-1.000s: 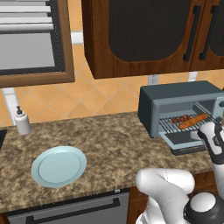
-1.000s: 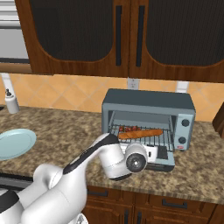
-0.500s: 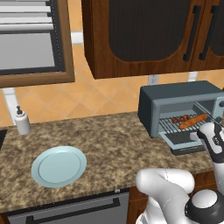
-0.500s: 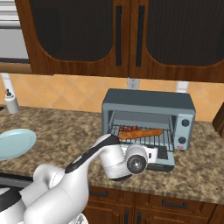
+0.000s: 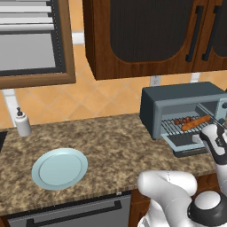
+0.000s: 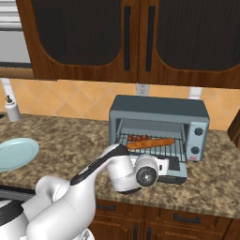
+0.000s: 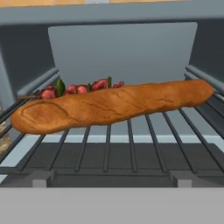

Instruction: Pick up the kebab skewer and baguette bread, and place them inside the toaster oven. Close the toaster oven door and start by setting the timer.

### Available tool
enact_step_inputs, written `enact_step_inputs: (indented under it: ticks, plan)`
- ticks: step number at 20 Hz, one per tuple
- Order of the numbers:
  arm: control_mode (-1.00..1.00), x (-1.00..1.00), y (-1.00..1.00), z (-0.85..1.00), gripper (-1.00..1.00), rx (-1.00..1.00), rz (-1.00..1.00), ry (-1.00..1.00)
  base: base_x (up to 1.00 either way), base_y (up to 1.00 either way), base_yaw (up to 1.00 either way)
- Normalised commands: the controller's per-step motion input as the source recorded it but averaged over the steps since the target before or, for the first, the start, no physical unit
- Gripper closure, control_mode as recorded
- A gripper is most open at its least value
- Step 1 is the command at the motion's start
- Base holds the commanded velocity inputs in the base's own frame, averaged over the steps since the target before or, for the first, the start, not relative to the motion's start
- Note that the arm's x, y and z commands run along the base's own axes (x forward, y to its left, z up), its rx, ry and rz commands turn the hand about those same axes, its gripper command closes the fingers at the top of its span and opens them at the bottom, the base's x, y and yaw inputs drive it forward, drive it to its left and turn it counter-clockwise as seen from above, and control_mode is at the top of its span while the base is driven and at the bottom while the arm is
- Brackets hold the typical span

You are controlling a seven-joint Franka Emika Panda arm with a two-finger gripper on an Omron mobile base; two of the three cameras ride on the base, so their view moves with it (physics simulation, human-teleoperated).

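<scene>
Both base views look forward and down over the bench (image 5: 111,142) from behind the arm, one from its left, one from its right; they share the toaster oven (image 5: 181,99) (image 6: 159,112). The hand view sits close at the oven's mouth, looking level along the wire rack (image 7: 131,148).

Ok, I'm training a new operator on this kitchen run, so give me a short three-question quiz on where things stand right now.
1. True or false: the baguette lies on the rack inside the toaster oven.
2. Where is the skewer relative to the baguette in the hand view? A) in front of it B) behind it C) on the plate
3. Fill in: the oven door is ____.

Key: 1 true; 2 B; 3 open
</scene>
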Motion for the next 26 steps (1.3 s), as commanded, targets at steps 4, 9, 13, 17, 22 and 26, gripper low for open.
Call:
enact_step_inputs:
  ticks: [4,9,13,17,22,26]
  plan:
    - [-1.0,0.09,0.0,0.0,-1.0,0.0,0.0,0.0,0.0,0.0,0.0]
    - [-1.0,0.13,0.0,0.0,-1.0,0.0,0.0,0.0,0.0,0.0,0.0]
    - [-1.0,0.05,0.0,-0.05,-1.0,0.0,0.0,0.0,0.0,0.0,0.0]
    - [-1.0,0.0,0.0,-0.16,-1.0,0.0,0.0,0.0,0.0,0.0,0.0]
    - [-1.0,0.09,0.0,0.0,-1.0,0.0,0.0,0.0,0.0,0.0,0.0]
    - [-1.0,0.16,0.0,0.0,-1.0,0.0,0.0,0.0,0.0,0.0,0.0]
